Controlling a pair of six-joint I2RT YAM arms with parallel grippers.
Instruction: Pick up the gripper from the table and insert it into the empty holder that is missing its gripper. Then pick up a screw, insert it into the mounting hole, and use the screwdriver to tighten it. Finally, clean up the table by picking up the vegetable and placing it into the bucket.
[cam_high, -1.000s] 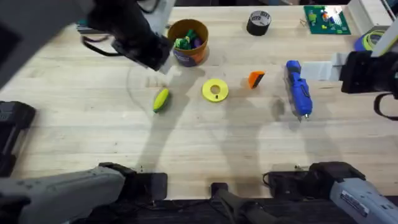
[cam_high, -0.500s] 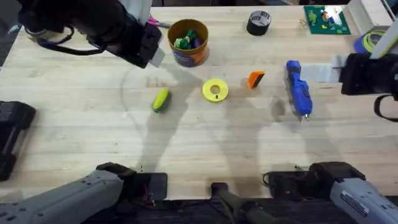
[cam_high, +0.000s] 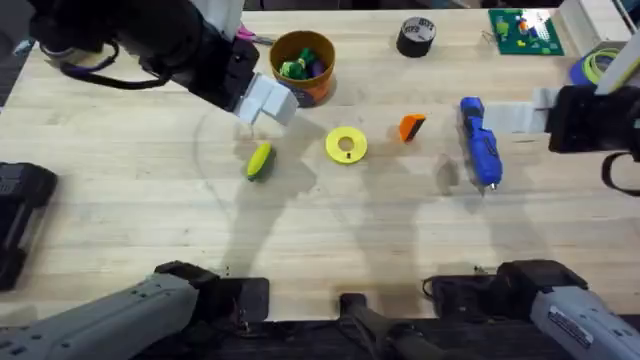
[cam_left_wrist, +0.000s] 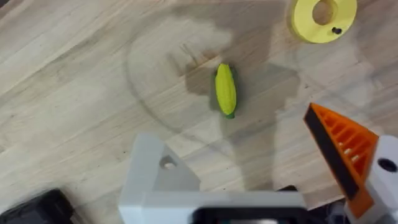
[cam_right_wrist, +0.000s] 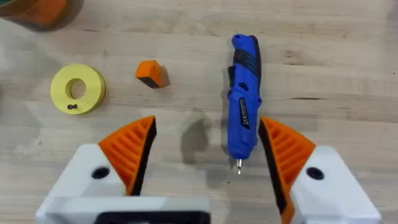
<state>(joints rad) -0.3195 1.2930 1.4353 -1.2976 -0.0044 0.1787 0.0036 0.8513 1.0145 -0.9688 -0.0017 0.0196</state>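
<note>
Orange gripper (cam_high: 411, 127): loose on the table (cam_high: 330, 240), between yellow disc (cam_high: 346, 145) and screwdriver (cam_high: 480, 144), unfetched.
Left gripper (cam_left_wrist: 261, 163): spread, empty; its bare holder (cam_left_wrist: 155, 180) awaits that tip.
Right gripper (cam_right_wrist: 208, 155): wide, empty, poised above screwdriver.

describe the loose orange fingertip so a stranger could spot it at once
On the table, find the blue screwdriver and the flat yellow disc. The gripper lies between them: a small orange wedge with a dark edge, attached to nothing.
</note>
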